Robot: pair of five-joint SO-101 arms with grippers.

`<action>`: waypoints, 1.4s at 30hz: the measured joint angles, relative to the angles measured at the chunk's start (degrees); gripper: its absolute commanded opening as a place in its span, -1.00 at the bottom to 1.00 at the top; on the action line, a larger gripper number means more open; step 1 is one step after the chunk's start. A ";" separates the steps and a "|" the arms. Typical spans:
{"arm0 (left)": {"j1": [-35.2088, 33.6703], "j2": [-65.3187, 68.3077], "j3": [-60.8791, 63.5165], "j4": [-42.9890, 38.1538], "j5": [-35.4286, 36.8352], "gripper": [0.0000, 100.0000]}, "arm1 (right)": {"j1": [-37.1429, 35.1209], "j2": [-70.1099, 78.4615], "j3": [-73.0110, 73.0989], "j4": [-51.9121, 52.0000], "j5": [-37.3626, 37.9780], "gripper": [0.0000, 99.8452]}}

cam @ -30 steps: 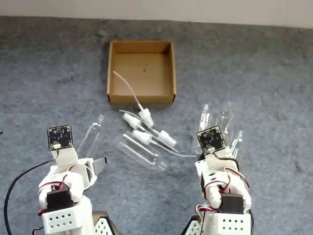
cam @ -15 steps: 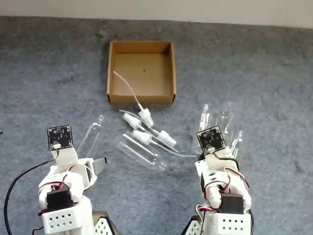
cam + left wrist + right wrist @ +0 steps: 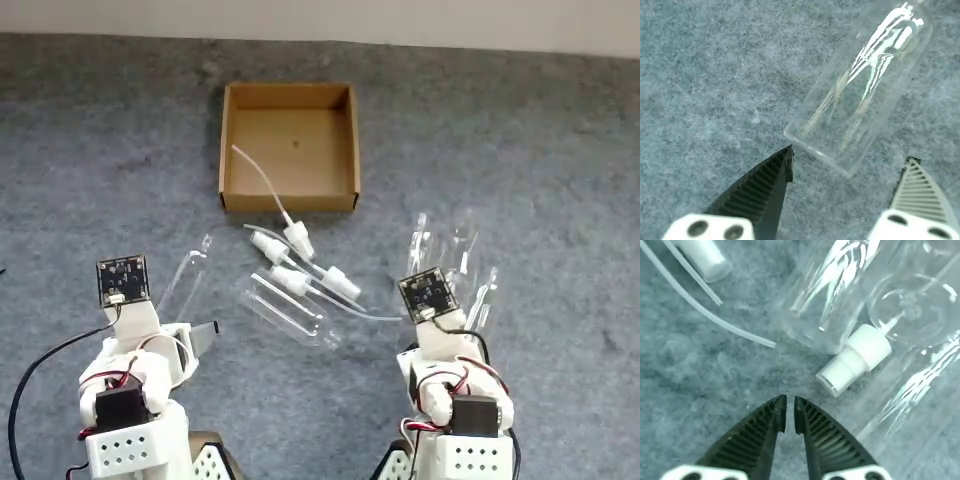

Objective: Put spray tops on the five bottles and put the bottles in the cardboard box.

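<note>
The left gripper (image 3: pixel 850 156) is held spread at a clear bottle (image 3: pixel 860 85), the right gripper (image 3: pixel 790 399) pinched together, empty, beside a white spray top (image 3: pixel 855 365).

Grey felt-like table covering (image 3: pixel 540 150), evenly lit.
It spreads beneath and around the left gripper (image 3: pixel 850 161) and right gripper (image 3: pixel 790 407); far ahead of both, a pale strip (image 3: pixel 400 18) borders it.

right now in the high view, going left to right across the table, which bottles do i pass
left bottle → middle bottle → right bottles. The box and tops span the same stretch as the middle bottle, so they're left out.
</note>
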 measured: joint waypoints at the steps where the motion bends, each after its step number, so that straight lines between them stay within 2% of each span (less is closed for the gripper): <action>1: 0.00 0.00 0.00 0.00 0.00 -0.66 | 0.00 0.00 0.00 0.00 0.00 -0.97; 23: 0.00 0.00 0.00 0.00 0.00 -0.66 | 0.00 0.00 0.00 0.00 0.00 -0.97; 30: 7.74 0.00 0.00 0.00 0.00 -0.66 | 0.00 0.00 0.00 0.00 0.00 -0.97; 42: 7.82 0.00 0.00 0.00 0.00 -0.66 | 0.00 0.00 0.00 0.00 0.00 -0.97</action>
